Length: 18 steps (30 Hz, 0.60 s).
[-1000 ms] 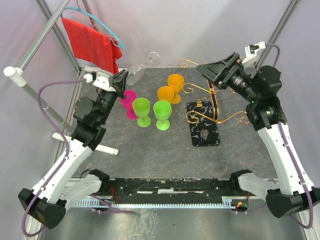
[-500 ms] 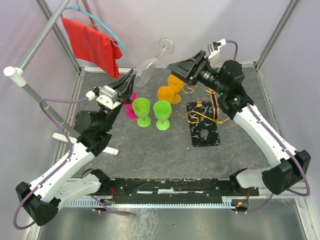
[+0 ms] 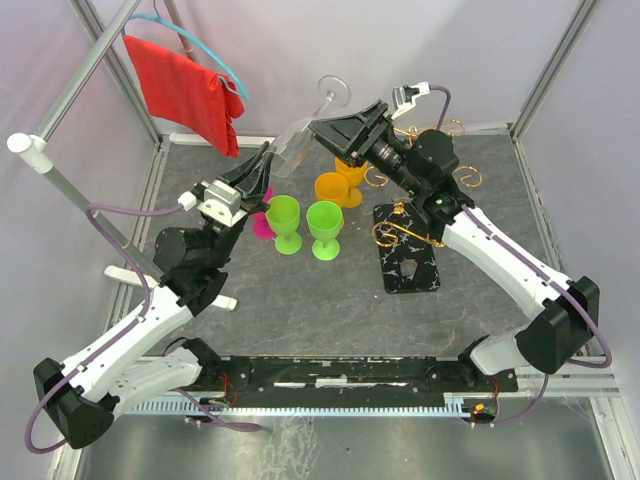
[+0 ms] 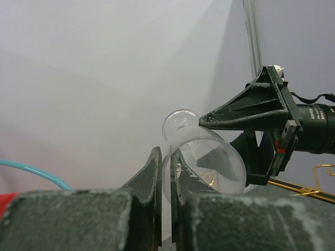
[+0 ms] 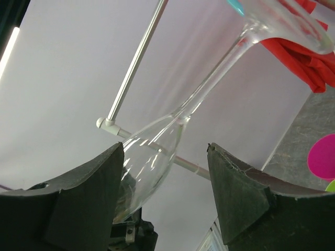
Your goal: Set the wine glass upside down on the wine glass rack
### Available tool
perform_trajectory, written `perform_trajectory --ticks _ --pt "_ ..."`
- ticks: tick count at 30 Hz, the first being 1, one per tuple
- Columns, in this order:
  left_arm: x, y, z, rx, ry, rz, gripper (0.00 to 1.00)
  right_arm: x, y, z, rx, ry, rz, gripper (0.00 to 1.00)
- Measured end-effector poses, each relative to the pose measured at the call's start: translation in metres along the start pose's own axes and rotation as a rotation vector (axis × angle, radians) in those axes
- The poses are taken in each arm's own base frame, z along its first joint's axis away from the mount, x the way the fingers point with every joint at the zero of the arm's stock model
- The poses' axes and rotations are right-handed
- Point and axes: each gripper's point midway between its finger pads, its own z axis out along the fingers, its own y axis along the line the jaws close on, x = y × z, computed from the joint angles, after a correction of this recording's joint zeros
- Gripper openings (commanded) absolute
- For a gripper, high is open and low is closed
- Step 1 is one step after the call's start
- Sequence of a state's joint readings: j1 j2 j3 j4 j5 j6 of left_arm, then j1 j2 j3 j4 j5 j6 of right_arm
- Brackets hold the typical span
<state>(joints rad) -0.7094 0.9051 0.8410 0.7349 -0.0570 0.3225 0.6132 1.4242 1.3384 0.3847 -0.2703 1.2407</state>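
Aloft between my arms: the wine glass [image 3: 290,142]
My left fingers [image 4: 151,180] pinch its bowl rim; my right fingers [image 5: 84,188], spread, straddle the bowl; stem points to 1 o'clock.

Goblets [image 3: 324,218]: two green, two orange, maybe one pink. One wine glass [image 3: 291,140]. One rack [image 3: 420,276].

A robotics lab cell is shown. A grey tabletop [image 3: 300,310] is enclosed by pale walls [image 3: 420,40] and metal frame posts [image 3: 553,62], and two robot arms [image 3: 140,325] are bolted at its near edge.
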Motion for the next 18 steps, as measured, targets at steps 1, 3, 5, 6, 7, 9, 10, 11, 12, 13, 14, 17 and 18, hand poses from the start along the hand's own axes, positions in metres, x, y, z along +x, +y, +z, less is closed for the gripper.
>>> perform_trajectory --ticks 1,3,5,6,7,9,10,11,12,13,14,17,18 --pt "0.0 0.0 0.0 -0.001 -0.001 0.003 0.03 0.001 -0.003 0.002 0.007 -0.005 0.003 0.72" --pt "-0.001 0.001 0.0 -0.004 -0.003 0.005 0.03 0.001 -0.007 0.005 0.016 -0.017 0.006 0.69" --pt "-0.001 0.001 0.0 -0.006 -0.004 0.007 0.03 0.0 -0.007 0.007 0.012 -0.032 0.005 0.67" --pt "-0.001 0.001 0.0 -0.007 -0.006 0.009 0.03 0.0 -0.006 0.009 0.007 -0.038 0.007 0.67" --pt "-0.001 0.002 0.0 -0.008 -0.011 0.01 0.03 -0.001 -0.006 0.011 0.0 -0.049 0.013 0.67" --pt "-0.002 0.001 -0.001 -0.006 -0.015 0.009 0.03 -0.002 -0.006 0.015 -0.016 -0.066 0.024 0.67" --pt "-0.002 0.0 -0.001 -0.006 -0.017 0.008 0.03 -0.003 -0.008 0.018 -0.019 -0.076 0.032 0.67" --pt "-0.002 0.0 -0.001 -0.006 -0.019 0.007 0.03 -0.003 -0.009 0.021 -0.026 -0.082 0.042 0.67" --pt "-0.001 0.001 -0.002 -0.012 -0.02 0.007 0.03 -0.002 -0.011 0.024 -0.031 -0.087 0.053 0.66" --pt "0.0 0.001 -0.002 -0.015 -0.02 0.007 0.03 -0.002 -0.013 0.027 -0.034 -0.093 0.061 0.65" --pt "0.001 0.002 -0.003 -0.021 -0.018 0.006 0.03 -0.002 -0.015 0.031 -0.037 -0.098 0.071 0.64" --pt "0.006 0.002 -0.005 -0.03 -0.011 0.007 0.03 -0.001 -0.02 0.04 -0.043 -0.105 0.093 0.59" --pt "0.008 0.002 -0.006 -0.034 -0.008 0.007 0.03 0.0 -0.021 0.042 -0.043 -0.108 0.098 0.57"
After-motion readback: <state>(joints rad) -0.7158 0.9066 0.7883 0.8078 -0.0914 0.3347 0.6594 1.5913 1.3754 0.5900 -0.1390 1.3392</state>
